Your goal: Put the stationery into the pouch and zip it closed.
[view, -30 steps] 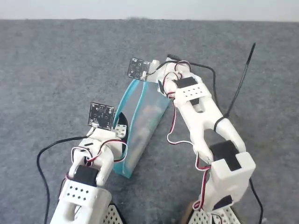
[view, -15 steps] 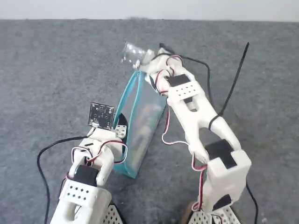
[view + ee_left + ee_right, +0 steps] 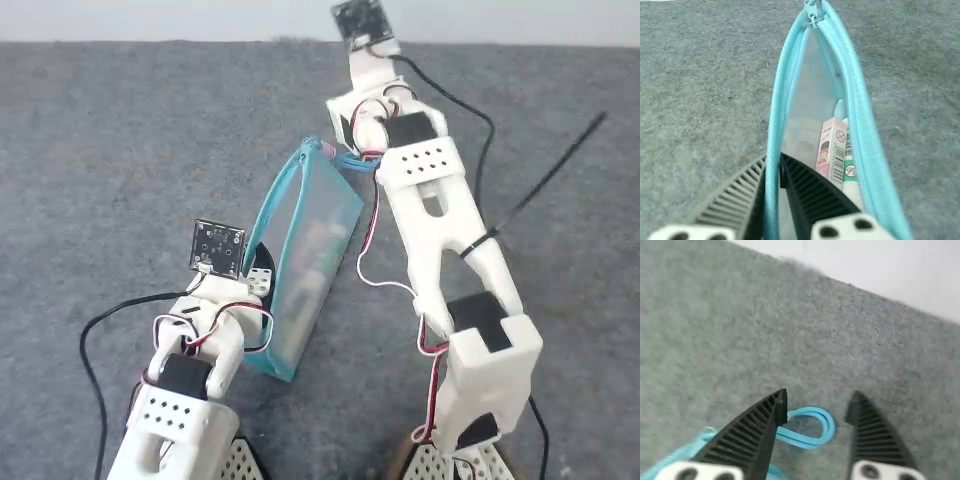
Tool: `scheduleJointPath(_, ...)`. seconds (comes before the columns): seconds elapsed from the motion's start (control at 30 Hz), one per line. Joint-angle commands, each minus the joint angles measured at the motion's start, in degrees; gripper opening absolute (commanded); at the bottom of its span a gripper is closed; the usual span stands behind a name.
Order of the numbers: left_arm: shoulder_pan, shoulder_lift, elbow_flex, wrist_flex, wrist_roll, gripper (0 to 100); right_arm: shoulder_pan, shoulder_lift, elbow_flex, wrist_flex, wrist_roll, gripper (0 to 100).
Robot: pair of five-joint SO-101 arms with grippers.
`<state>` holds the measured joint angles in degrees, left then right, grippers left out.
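The open pouch (image 3: 300, 260) stands on edge at the centre of the high view, with stationery (image 3: 832, 150) inside. The left gripper (image 3: 772, 162) pinches one side of the rim about midway along. The right gripper (image 3: 817, 400) is spread, and the loop (image 3: 812, 432) is seen between its jaws.

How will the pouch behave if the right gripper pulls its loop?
Probably floppy: the pouch has thin see-through walls and a bowed zip edge. Standing on a narrow base, it may tip or slide, though the left gripper, clamped on its edge, should steady it. With little stationery inside, it looks light.
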<state>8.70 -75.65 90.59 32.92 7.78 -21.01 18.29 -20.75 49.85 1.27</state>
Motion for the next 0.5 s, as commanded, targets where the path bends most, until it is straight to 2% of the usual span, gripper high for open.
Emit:
scheduleJointPath(0.0, 0.9, 0.4, -0.5, 0.1, -0.6, 1, -1.7, -5.1, -6.8, 3.6, -7.6, 9.6)
scheduleJointPath(0.07, 0.9, 0.3, -0.5, 0.3, -0.6, 1, -2.6, -4.4, -7.6, 3.9, -11.9, 13.0)
scheduleJointPath(0.27, 0.9, 0.2, -0.5, 0.4, -0.6, 1, -5.6, -0.7, -7.8, 4.0, -26.8, 31.4)
scheduleJointPath(0.47, 0.9, 0.1, -0.5, 0.4, -0.6, 1, -6.7, 6.6, -7.8, 3.7, -28.7, 32.1)
